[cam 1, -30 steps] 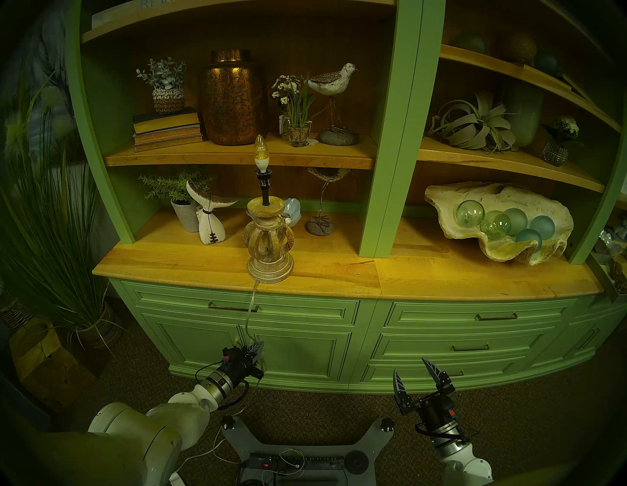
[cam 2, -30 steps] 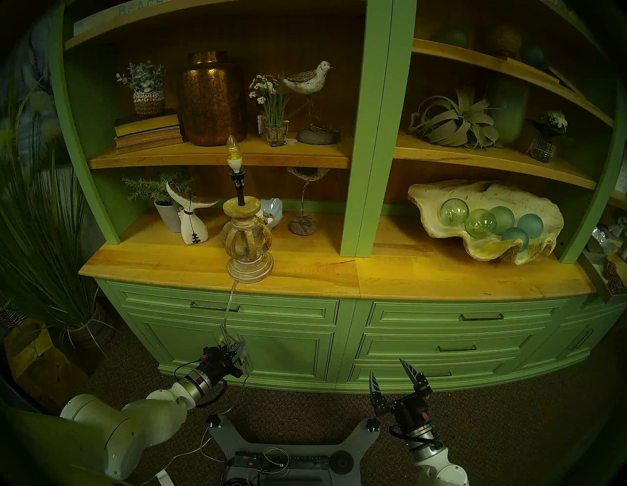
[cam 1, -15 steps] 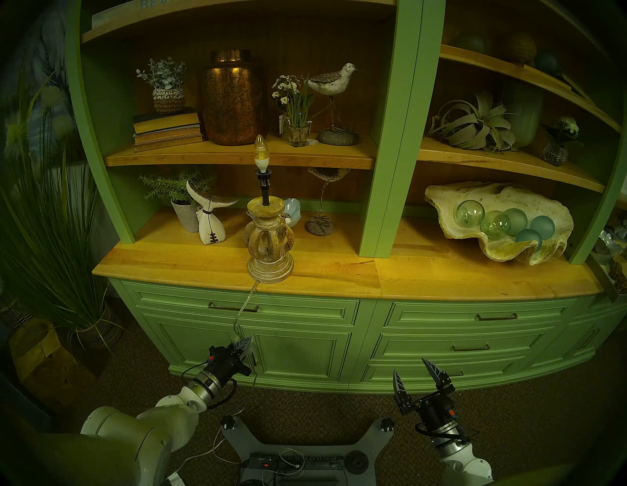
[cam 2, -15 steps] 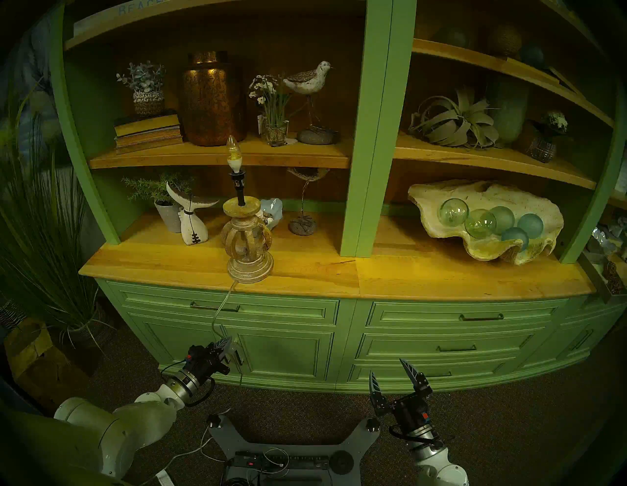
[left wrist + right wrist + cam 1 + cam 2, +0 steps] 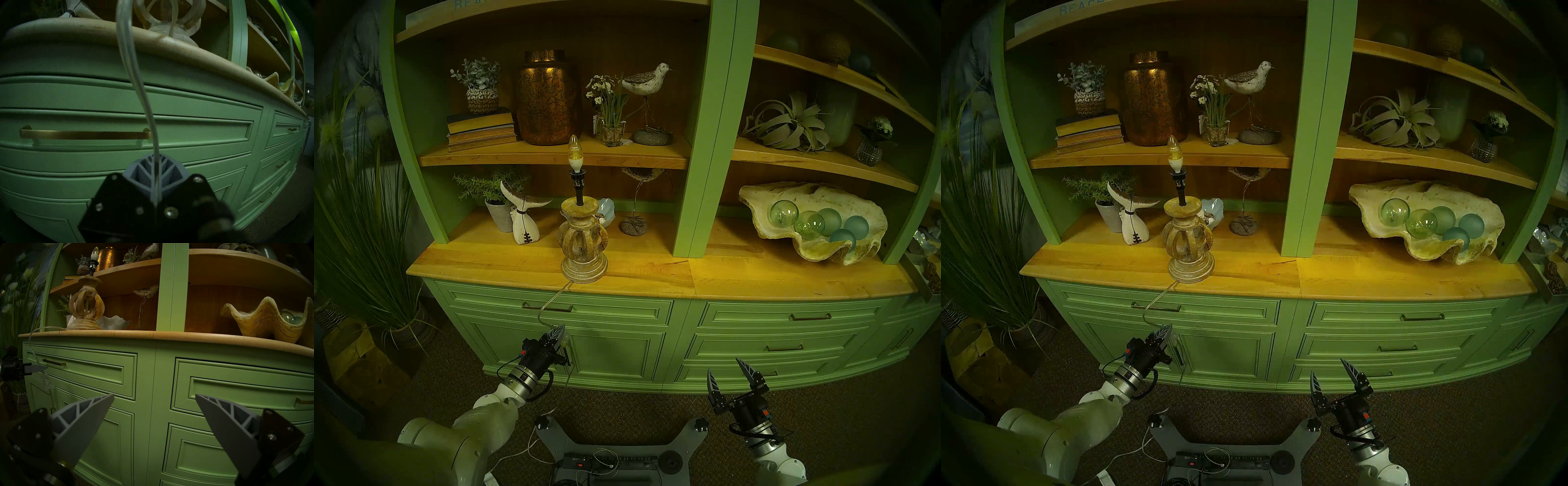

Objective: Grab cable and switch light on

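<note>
The light [image 5: 583, 244], a lamp with a carved beige base and a bare bulb [image 5: 573, 149] that shows no glow, stands at the counter's front edge. Its clear cable [image 5: 548, 305] drops from the base, bows left and runs into my left gripper [image 5: 560, 331], which is shut on it in front of the cabinet door. In the left wrist view the cable [image 5: 136, 76] sits pinched between the closed fingers [image 5: 169, 169]. The small inline switch [image 5: 46, 383] hangs just below that grip. My right gripper [image 5: 724, 366] is open and empty, low before the drawers.
A green cabinet with brass drawer handles [image 5: 547, 308] carries a wooden counter [image 5: 755, 278]. Tall grass in a basket [image 5: 382, 237] stands to the left. A black power strip [image 5: 609, 463] and a white wire [image 5: 517, 453] lie on my base. A shell bowl [image 5: 812, 220] sits right.
My left gripper has moved left and up, still shut on the cable, so the cable now bows further left. The right arm has not moved.
</note>
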### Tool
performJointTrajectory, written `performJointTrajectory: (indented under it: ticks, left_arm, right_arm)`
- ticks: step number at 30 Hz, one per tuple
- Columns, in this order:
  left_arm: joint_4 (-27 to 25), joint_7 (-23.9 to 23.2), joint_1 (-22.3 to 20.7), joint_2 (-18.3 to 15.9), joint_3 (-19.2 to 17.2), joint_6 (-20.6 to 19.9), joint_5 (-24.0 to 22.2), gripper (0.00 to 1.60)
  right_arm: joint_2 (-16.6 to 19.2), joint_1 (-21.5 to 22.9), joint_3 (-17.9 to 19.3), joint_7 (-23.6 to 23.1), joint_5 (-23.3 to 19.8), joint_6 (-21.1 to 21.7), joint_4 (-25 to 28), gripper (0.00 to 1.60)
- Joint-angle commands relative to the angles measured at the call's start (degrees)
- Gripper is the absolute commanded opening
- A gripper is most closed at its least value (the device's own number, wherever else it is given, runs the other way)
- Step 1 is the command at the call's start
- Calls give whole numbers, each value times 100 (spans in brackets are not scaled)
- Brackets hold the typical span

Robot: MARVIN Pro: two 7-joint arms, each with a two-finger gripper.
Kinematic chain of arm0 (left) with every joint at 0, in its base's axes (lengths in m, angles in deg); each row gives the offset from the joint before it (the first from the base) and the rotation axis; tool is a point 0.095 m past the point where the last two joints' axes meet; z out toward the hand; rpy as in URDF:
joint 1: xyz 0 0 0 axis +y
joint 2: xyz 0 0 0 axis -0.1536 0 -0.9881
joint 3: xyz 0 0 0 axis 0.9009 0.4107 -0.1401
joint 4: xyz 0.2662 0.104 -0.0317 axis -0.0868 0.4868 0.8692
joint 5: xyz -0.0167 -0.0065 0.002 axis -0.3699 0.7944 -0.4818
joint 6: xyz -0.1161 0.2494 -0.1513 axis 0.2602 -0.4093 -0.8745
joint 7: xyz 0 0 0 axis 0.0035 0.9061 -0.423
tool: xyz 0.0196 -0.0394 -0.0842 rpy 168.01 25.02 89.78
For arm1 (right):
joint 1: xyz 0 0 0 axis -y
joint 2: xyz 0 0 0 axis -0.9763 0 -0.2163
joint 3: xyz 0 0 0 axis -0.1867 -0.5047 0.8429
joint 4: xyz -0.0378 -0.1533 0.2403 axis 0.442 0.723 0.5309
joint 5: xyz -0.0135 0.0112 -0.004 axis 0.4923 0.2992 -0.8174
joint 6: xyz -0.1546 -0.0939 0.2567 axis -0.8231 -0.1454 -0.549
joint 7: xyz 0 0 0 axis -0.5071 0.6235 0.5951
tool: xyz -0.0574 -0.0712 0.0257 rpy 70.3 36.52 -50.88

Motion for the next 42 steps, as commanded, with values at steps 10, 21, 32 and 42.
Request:
performJointTrajectory:
  ticks: [10, 21, 32, 42]
  left_arm:
    - [-1376, -601, 546, -81, 321, 164, -490, 0]
    - [-2202, -591, 1076, -325, 684, 164, -623, 0]
    - [-2966, -460, 1502, -875, 635, 164, -988, 0]
    - [-3613, -527, 1964, -1132, 730, 146, -1313, 0]
  right_arm:
    - [15, 36, -15, -21, -5, -36, 110, 160]
    - [17, 43, -14, -18, -4, -36, 94, 160]
    - [17, 42, -15, -19, -5, -38, 98, 160]
    - [17, 37, -16, -21, -6, -39, 108, 160]
